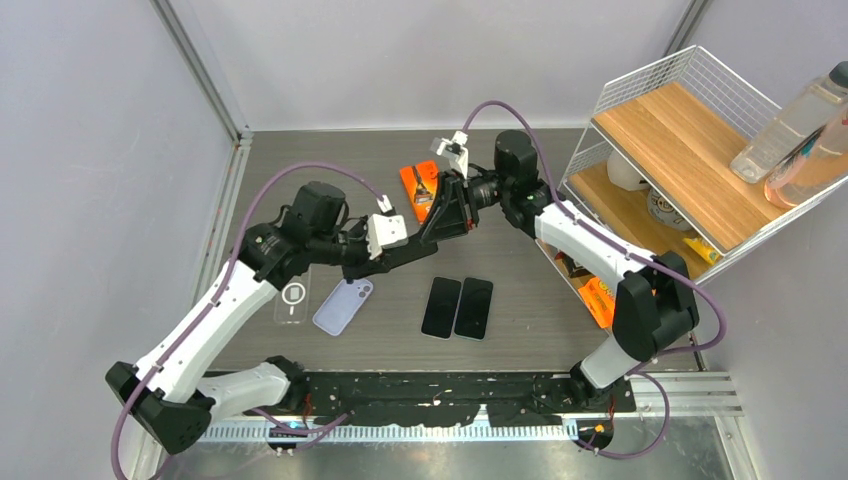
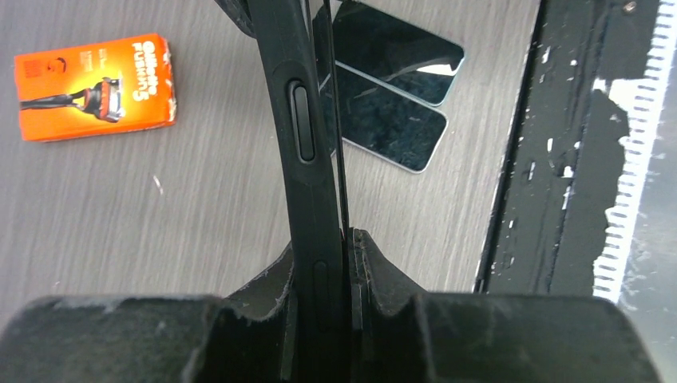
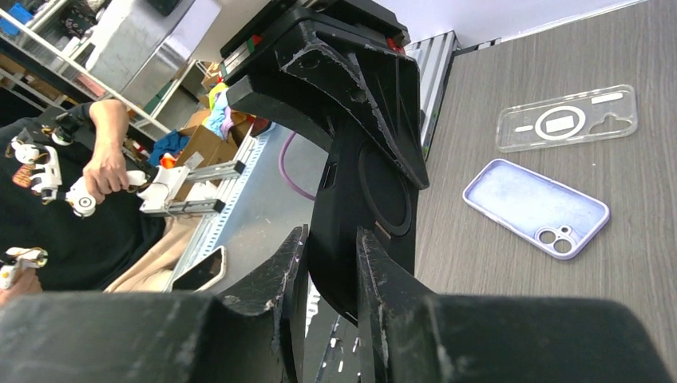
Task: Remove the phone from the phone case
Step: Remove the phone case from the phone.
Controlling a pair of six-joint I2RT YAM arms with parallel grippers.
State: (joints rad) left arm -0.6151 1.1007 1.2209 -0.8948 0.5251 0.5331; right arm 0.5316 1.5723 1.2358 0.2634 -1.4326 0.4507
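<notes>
My left gripper (image 2: 323, 247), low at the centre of its wrist view, pinches the black phone case (image 2: 299, 120) with the phone (image 2: 323, 80) seated inside it, held in the air at mid-frame overhead. My right gripper (image 3: 331, 263) is nipped on the case's other end. If I peel too hard, the phone could spring free unheld and fall onto the two bare phones (image 1: 458, 307) below.

Black phone case (image 2: 307, 159) with the phone (image 2: 338, 163) in it, only the phone's thin edge showing. Held in the air, on edge and tilted, just 8 o'clock of top-view centre. Side buttons along one edge, round ring on the back.
</notes>
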